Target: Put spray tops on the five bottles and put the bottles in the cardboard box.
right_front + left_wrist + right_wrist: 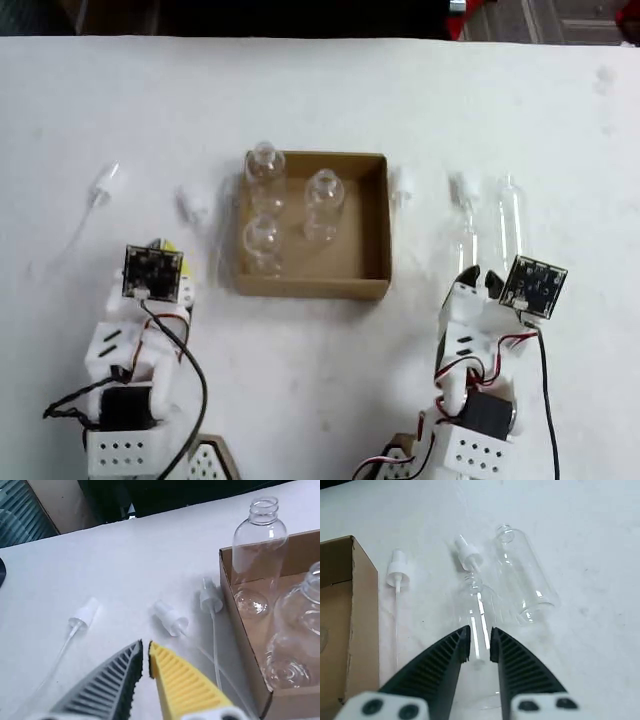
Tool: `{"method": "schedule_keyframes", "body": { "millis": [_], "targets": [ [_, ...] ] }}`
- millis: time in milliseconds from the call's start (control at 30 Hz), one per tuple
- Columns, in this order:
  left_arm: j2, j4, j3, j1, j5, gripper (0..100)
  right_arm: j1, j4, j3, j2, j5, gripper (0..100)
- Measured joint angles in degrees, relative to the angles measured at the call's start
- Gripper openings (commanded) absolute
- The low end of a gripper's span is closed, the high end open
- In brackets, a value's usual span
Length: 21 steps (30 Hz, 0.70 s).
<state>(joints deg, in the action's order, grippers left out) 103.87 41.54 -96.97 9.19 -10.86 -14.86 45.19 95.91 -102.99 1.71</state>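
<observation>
The cardboard box [372, 225] sits mid-table with three clear uncapped bottles standing inside [265, 165] [323, 200] [262, 240]. Two more clear bottles [525, 575] [477, 615] lie on the table to the right of the box, beside two white spray tops [397, 570] [466, 552]. Left of the box lie three further spray tops [82, 617] [170, 617] [210, 597]. My left gripper [146, 655] is shut and empty, short of those tops. My right gripper [480, 640] hovers over the nearer lying bottle, partly open and holding nothing.
The white table [320, 100] stretches bare behind the box, with its far edge against a dark background. The box wall [240, 625] rises close beside the left arm's spray tops. Both arm bases [125, 430] [475, 430] stand at the front edge.
</observation>
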Motion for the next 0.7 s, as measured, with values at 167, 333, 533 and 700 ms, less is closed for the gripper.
{"method": "schedule_keyframes", "body": {
  "millis": [167,333,533,700],
  "targets": [
    [0.0,2.3,0.3,0.0,0.0,3,-4.4,-2.6,0.4,0.0,0.0,5.7],
    [0.0,2.5,0.3,0.0,0.0,3,-4.6,-3.1,0.4,0.0,0.0,5.7],
    [-1.8,2.5,1.6,-0.5,-1.1,3,-1.7,-3.1,0.4,0.0,0.0,5.7],
    [-13.0,-0.6,5.5,-0.6,-1.2,3,-1.5,-3.1,0.4,0.0,0.0,5.7]
  ]
}}
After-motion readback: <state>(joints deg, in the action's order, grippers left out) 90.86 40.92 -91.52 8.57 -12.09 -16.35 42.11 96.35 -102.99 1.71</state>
